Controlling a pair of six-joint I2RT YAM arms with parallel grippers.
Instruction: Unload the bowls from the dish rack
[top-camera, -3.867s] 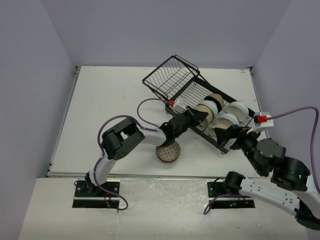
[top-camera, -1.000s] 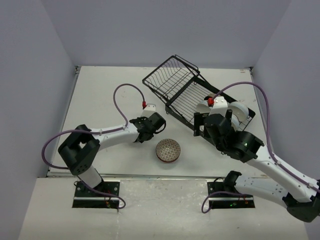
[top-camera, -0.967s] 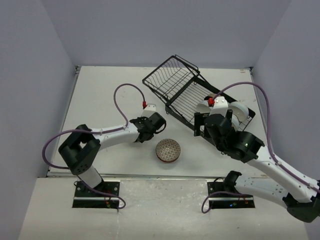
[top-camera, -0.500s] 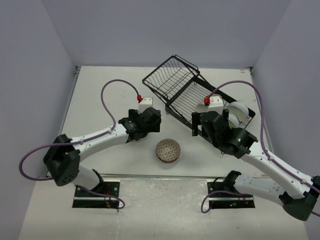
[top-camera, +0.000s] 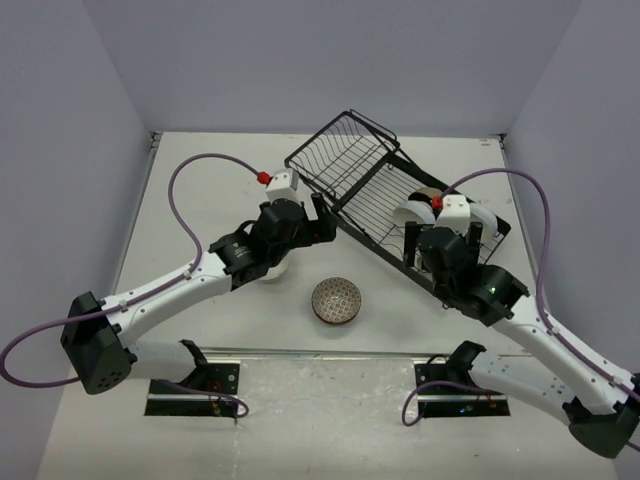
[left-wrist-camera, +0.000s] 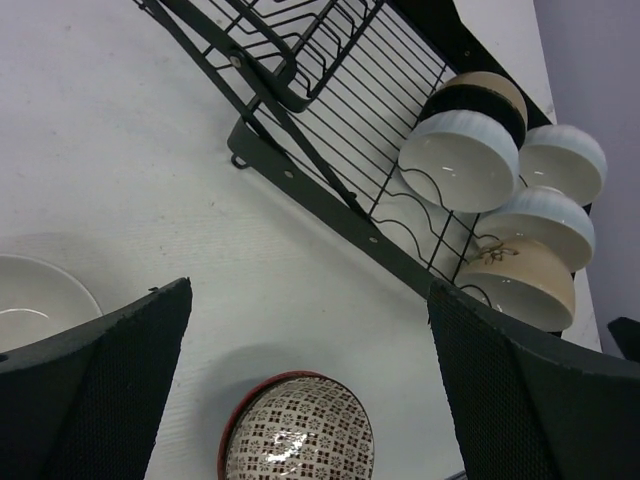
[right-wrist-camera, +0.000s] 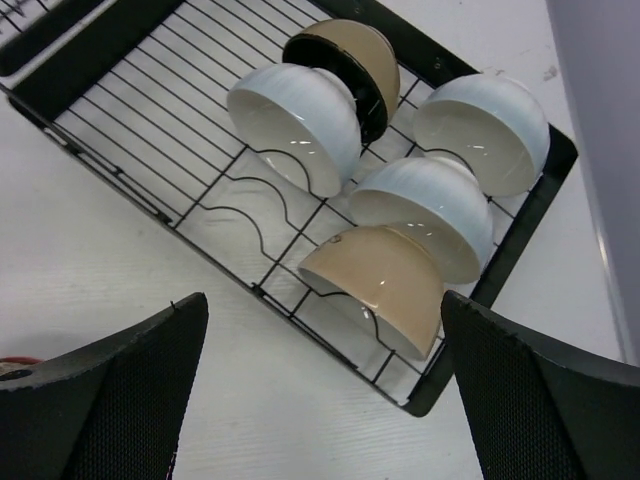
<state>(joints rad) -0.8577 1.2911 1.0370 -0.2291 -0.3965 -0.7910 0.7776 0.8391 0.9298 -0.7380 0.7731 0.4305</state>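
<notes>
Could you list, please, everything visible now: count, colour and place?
table: one, white
dish rack: one, black wire, far right of table
pale white bowls: three, on edge in the rack
tan bowls: two, one partly black, in the rack
patterned bowl: one, brown and white, on table, near edge
white bowl: one, on table, left of patterned bowl
cables: two, purple, one per arm
left hand: one, black, open, empty
right hand: one, black, open, empty

Top view high, nearside of dish rack (top-camera: 370, 205), wrist views close above it, both sharing its bowls (right-wrist-camera: 300, 115).
</notes>
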